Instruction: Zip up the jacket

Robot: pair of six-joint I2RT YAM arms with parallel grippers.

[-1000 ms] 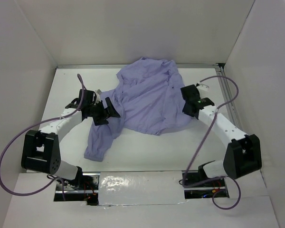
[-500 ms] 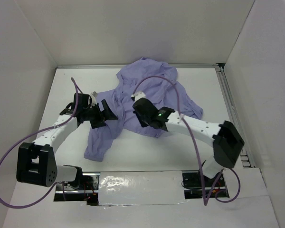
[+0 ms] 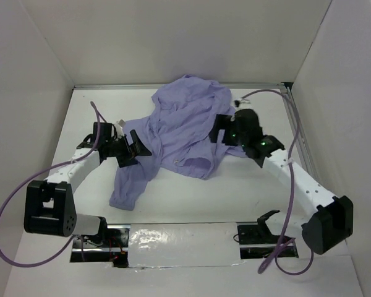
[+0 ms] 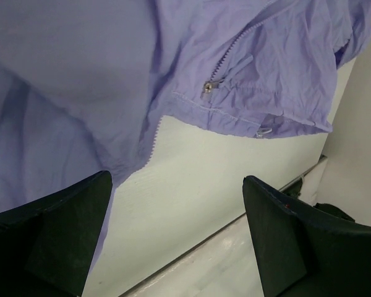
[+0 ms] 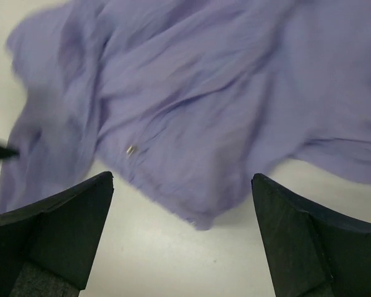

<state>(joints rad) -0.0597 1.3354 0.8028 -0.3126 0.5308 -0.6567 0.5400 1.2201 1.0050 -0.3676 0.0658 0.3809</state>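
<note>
Task barely started, as we judge it: the jacket (image 3: 185,120) lies crumpled and unzipped on the far middle of the table (image 3: 191,198), one sleeve (image 3: 127,185) trailing toward the near edge. In the left wrist view we see a loose line of zipper teeth (image 4: 154,135) at a free fabric edge and a small metal pull (image 4: 206,89) on another zip, nothing joined. So finding both front edges, seating the slider and pulling it up are all left.

The left gripper (image 3: 136,145) sits low at the jacket's left edge on a bent arm, pointing toward the fabric. Its fingers are wide apart with only bare table between them (image 4: 177,179). The right gripper (image 3: 217,129) reaches in diagonally over the jacket's right side on a long stretched arm. It is also spread wide and holds nothing (image 5: 181,179); that view is blurred
</note>
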